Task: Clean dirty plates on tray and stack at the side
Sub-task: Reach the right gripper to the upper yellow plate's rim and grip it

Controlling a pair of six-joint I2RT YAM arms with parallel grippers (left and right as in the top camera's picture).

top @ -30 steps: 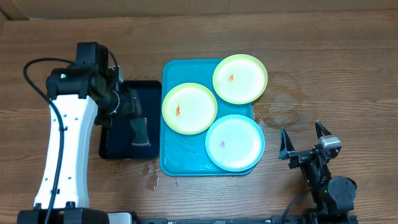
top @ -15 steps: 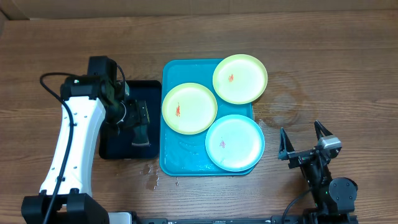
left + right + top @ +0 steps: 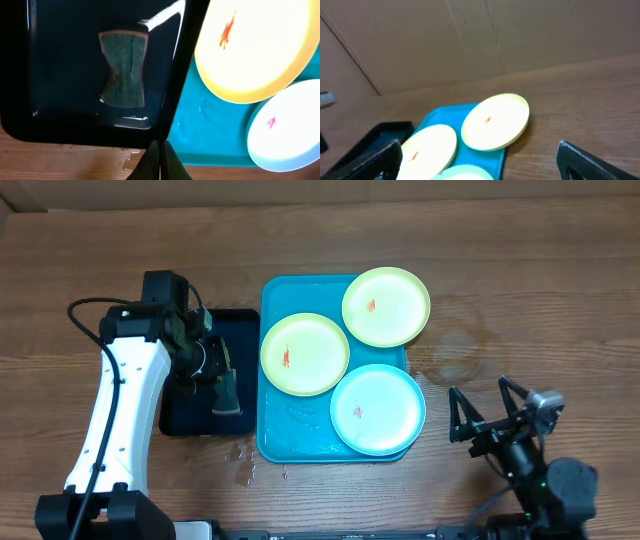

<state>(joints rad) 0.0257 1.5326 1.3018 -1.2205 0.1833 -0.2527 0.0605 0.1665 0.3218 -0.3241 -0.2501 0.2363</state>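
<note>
Three plates lie on the turquoise tray [image 3: 272, 432]: a green one [image 3: 386, 306] at the far right, a green one [image 3: 304, 354] at the left, and a blue one [image 3: 377, 409] at the front. Each has a small red smear. My left gripper [image 3: 222, 363] hovers over the black tray [image 3: 180, 415], shut with nothing between its fingers [image 3: 160, 161]. In the left wrist view the sponge [image 3: 125, 69] lies apart from the fingertips, beside the green plate [image 3: 255, 50] and the blue plate [image 3: 287, 135]. My right gripper [image 3: 490, 415] stands open over bare wood to the right of the tray.
A dark green sponge [image 3: 227, 393] rests in shallow water in the black tray. Small water drops [image 3: 243, 460] sit on the wood in front of both trays. A faint wet ring [image 3: 455, 350] marks the table to the right of the turquoise tray.
My left gripper has closed its fingers on nothing after shifting right over the black tray. The right arm has shifted slightly toward the front right. The plates have not moved.
</note>
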